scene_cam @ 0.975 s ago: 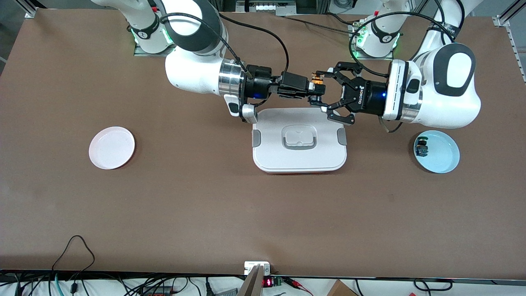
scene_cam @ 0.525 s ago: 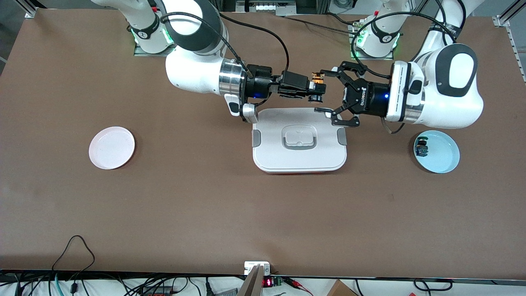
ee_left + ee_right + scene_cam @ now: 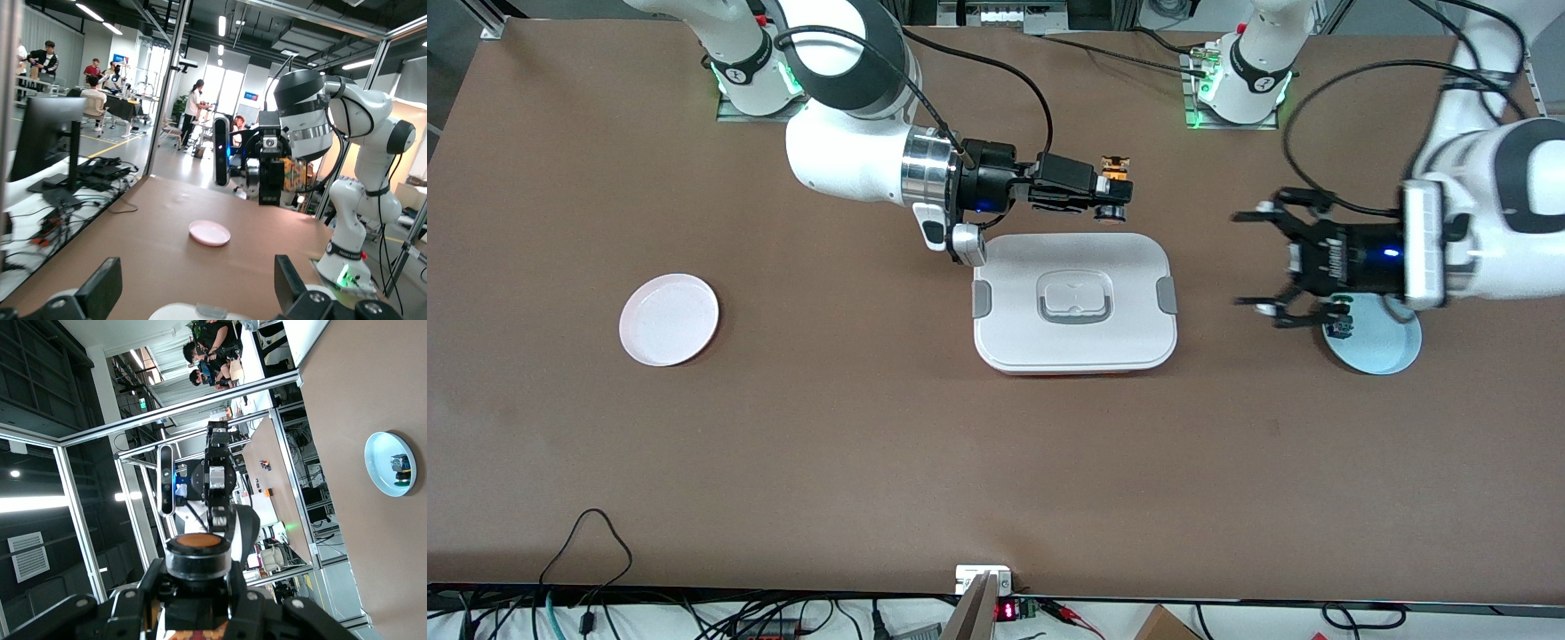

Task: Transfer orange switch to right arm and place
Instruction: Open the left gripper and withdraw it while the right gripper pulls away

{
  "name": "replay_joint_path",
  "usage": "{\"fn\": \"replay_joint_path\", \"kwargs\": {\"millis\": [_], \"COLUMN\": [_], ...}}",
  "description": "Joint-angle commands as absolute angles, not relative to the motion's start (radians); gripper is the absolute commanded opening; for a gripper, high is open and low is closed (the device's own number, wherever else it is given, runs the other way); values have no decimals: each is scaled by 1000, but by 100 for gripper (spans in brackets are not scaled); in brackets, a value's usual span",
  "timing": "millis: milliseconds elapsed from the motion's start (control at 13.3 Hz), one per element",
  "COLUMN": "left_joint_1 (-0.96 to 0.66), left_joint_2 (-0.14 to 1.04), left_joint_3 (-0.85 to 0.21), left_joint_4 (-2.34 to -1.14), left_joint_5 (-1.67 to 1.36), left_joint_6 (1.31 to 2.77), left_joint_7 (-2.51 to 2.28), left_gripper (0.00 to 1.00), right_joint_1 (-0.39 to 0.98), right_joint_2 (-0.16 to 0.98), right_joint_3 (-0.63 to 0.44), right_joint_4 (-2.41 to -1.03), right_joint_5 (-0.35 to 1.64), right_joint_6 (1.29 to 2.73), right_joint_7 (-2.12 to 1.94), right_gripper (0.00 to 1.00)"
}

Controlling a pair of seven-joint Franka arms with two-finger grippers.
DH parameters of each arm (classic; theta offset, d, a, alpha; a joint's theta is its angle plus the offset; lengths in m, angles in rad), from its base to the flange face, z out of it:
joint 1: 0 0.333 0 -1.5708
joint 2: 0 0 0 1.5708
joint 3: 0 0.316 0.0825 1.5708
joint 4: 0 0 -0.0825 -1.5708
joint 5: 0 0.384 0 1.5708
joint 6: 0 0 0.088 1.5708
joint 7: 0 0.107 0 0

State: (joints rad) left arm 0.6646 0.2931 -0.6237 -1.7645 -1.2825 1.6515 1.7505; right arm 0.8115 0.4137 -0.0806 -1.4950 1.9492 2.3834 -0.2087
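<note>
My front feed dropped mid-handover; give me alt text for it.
The right gripper, shut on the orange switch, hangs above the table just past the white lidded box. The left gripper, jaws open and empty, hangs beside the blue plate.

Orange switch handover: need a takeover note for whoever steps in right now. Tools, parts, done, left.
Right tool: shut on the orange switch, up in the air by the edge of the white lidded container that faces the robots' bases.
Left tool: open, empty, in the air beside the blue plate.
Blue plate, toward the left arm's end: holds the blue and green part.
Pink plate, toward the right arm's end: nothing on it.
Done: switch is in the right tool alone.
Left: place the switch, probably on the pink plate; that is a guess.
</note>
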Motion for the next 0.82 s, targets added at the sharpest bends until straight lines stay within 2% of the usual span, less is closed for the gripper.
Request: {"fn": "replay_joint_path", "kwargs": {"millis": [0, 225, 375, 675, 750], "left_joint_1": [754, 747, 755, 741, 733], "left_joint_2": [365, 588, 643, 641, 638], "left_joint_3": [-635, -643, -637, -503, -497], "left_joint_4": [-1621, -1294, -1243, -1186, -1174], "left_joint_5": [-1112, -809, -798, -749, -692], "left_joint_6": [1608, 1605, 1605, 1615, 1615], "left_joint_7": [1749, 1746, 1743, 1744, 1743], "left_gripper": [100, 100, 100, 100, 100], "right_joint_1": [799, 743, 704, 580, 553], "right_joint_2": [381, 361, 335, 292, 275], "right_joint_3": [-80, -83, -84, -84, -84], "right_joint_4": [-1531, -1566, -1610, -1721, -1750], "right_joint_5": [1965, 1960, 1942, 1849, 1806], "right_joint_6": [2376, 2274, 2223, 2012, 1970], "right_joint_7": [-236, -239, -265, -275, -279], "right_gripper": [0, 0, 0, 0, 0]}}
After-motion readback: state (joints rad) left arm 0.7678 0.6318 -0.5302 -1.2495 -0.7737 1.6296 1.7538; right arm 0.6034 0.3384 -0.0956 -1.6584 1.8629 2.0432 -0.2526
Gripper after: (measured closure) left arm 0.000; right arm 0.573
